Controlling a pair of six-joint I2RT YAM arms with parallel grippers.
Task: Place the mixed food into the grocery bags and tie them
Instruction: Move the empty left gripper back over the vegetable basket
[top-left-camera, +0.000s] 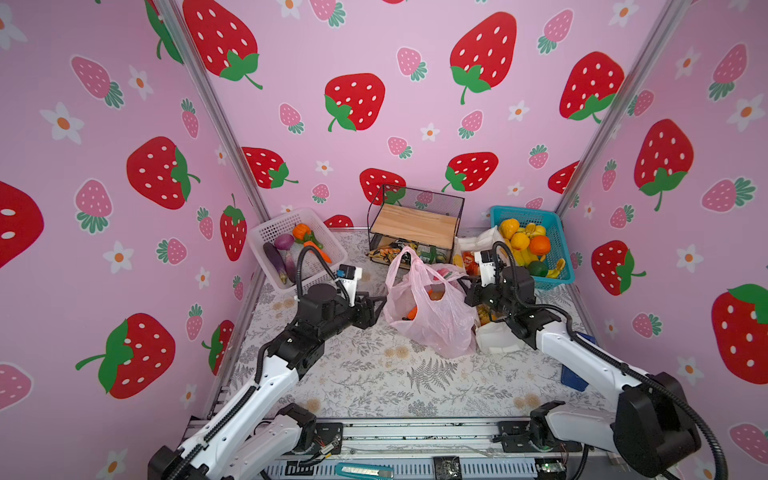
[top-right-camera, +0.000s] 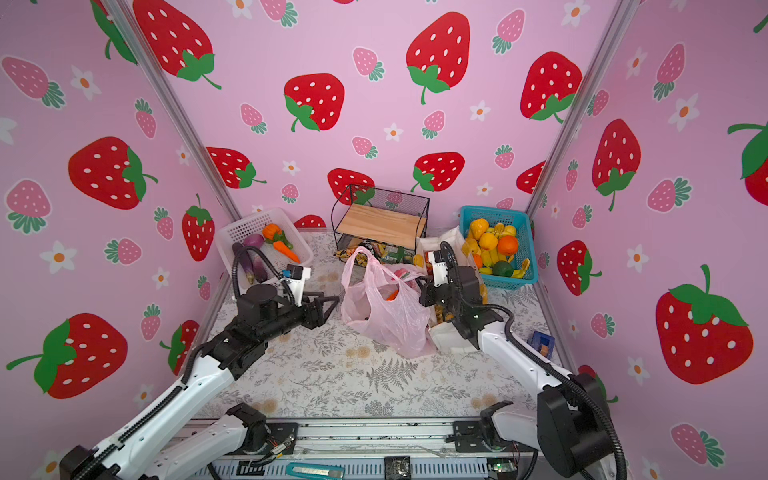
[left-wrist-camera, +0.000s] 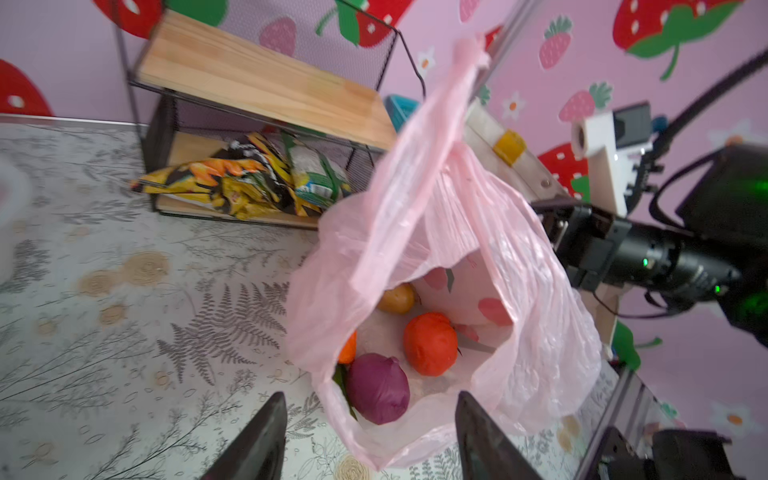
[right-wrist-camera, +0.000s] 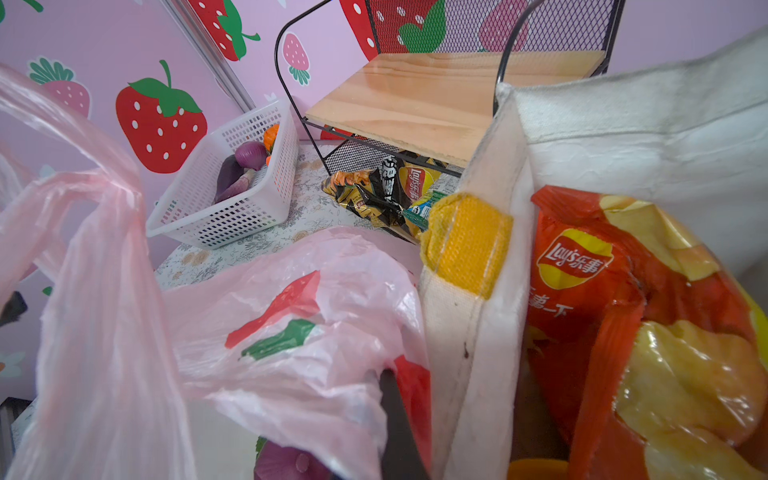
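Note:
A translucent pink plastic bag (top-left-camera: 432, 316) (top-right-camera: 386, 316) stands mid-table with one loop handle raised. Inside it lie a red tomato (left-wrist-camera: 430, 343), a purple onion (left-wrist-camera: 378, 386), a brown potato (left-wrist-camera: 397, 297) and an orange piece (left-wrist-camera: 348, 347). My left gripper (top-left-camera: 380, 301) (left-wrist-camera: 370, 397) is open at the bag's left side, its fingers just short of the bag. The right gripper (top-left-camera: 465, 286) (right-wrist-camera: 384, 374) is shut on the bag's right rim. Beside it stands the white canvas tote (top-left-camera: 494, 338) (right-wrist-camera: 623, 124), which holds a red-orange snack packet (right-wrist-camera: 582, 291).
A white basket (top-left-camera: 286, 224) at back left holds an eggplant (top-left-camera: 274, 259) and a carrot (top-left-camera: 318, 251). A wire shelf with a wooden top (top-left-camera: 415, 224) has snack packets (top-left-camera: 386, 251) under it. A blue basket (top-left-camera: 559, 237) of fruit sits back right. A utility knife (top-left-camera: 363, 469) lies on the front rail.

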